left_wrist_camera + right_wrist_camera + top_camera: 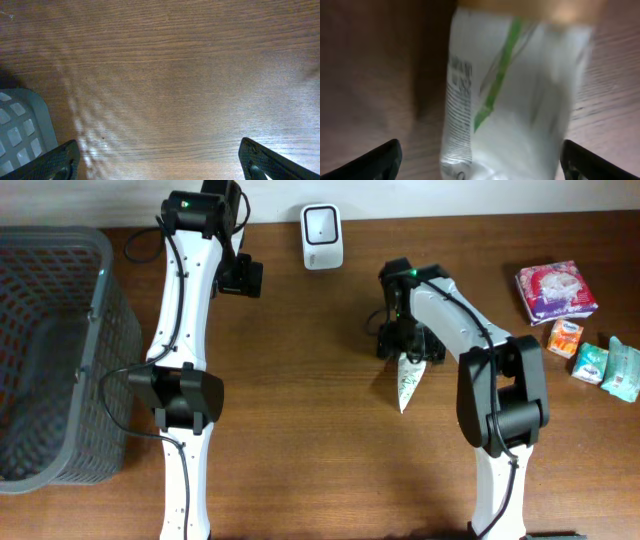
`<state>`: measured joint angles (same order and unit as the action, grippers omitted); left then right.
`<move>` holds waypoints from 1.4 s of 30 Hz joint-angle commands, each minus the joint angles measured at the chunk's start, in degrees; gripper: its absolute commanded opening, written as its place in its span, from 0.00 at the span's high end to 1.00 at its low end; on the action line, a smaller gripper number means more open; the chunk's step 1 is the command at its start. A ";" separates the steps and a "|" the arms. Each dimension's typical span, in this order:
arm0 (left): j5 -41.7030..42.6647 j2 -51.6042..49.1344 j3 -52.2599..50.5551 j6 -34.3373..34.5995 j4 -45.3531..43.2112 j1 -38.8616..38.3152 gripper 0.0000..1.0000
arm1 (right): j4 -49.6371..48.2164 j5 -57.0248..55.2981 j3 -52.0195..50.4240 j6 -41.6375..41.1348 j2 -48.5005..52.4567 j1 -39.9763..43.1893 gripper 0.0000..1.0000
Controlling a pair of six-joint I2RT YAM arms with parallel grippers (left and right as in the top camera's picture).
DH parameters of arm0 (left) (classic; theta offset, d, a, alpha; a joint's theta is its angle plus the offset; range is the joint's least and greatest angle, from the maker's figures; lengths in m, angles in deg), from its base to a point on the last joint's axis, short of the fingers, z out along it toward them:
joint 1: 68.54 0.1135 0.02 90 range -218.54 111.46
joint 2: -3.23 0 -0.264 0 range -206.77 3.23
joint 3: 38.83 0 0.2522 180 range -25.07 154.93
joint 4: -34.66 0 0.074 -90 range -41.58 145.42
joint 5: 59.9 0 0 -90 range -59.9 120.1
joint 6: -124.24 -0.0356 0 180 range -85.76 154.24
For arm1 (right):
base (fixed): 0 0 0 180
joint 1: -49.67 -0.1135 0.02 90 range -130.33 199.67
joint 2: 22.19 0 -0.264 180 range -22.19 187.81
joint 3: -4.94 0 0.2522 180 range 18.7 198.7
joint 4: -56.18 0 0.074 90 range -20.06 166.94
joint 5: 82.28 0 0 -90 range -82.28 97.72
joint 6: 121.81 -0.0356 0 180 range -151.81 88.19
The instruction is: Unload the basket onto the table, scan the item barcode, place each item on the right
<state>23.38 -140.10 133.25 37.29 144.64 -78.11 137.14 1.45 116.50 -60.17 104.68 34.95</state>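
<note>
White packet (520, 100) with slanting green lines and a column of black print. Dark brown table (300, 430), fine wood grain. Grey lattice basket (60, 280). White scanner (322, 235), grey window. Purple-and-pink pack (556, 290), orange box (565, 337), teal packs (612, 366).

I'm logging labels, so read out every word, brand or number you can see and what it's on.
Nothing is legible.
On the white packet: side print, blurred beyond reading.
On the pink pack: printing too small.
On the orange pack: printing too small.
</note>
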 commanded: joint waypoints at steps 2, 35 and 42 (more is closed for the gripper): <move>-0.63 0.61 1.27 0.00 -0.11 -0.15 0.01 | -2.78 -5.88 -3.61 -2.10 0.31 -0.20 0.34; -0.61 0.61 1.27 0.00 -0.11 -0.11 0.01 | 12.35 38.34 15.67 24.90 0.02 5.03 0.01; -0.63 0.61 1.27 0.00 -0.11 -0.15 0.01 | 12.26 38.32 15.67 24.90 0.02 5.03 0.01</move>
<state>23.38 -140.10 133.25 37.29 144.62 -78.11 149.40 40.47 131.23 -35.64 106.15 40.05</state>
